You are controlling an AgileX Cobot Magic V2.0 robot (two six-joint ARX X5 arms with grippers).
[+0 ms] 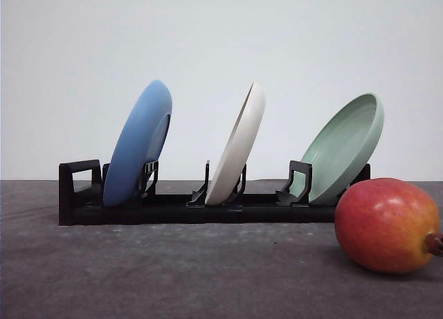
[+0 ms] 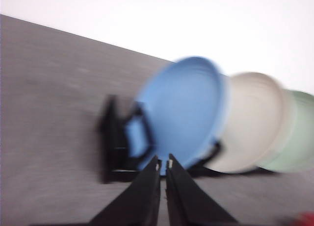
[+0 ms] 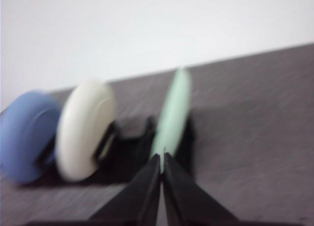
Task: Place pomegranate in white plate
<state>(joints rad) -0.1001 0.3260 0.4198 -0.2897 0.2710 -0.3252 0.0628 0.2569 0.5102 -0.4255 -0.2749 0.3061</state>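
Nothing of the task looks done yet. Nearest the front camera, at the lower right of the frame, the pomegranate (image 1: 387, 225) lies on its side on the dark grey table (image 1: 138, 277), its brown calyx pointing toward the right edge of the picture. No gripper touches it.

Farther back, across the middle of the front view, a black dish rack (image 1: 173, 207) holds three plates on edge: a blue plate (image 1: 135, 149) at the left, the white plate (image 1: 239, 149) in the centre, and a pale green plate (image 1: 342, 149) at the right. The white plate stands tilted in its slot, well apart from the fruit, so by my reading it must come out of the rack and lie flat before the pomegranate can go in it. Both steps are left.

In the left wrist view, the left gripper (image 2: 163, 163) sits at the bottom centre with its fingers drawn nearly together and nothing between them; the blurred blue plate fills the frame's middle beyond it, the white plate (image 2: 252, 120) to the right of that. A sliver of red at the lower right corner may be the fruit, but I cannot tell.

In the right wrist view, the right gripper (image 3: 161, 157) is likewise closed on nothing, its tips in line with the green plate's edge, and the white plate (image 3: 86, 135) is at left of centre. Both wrist pictures are smeared.
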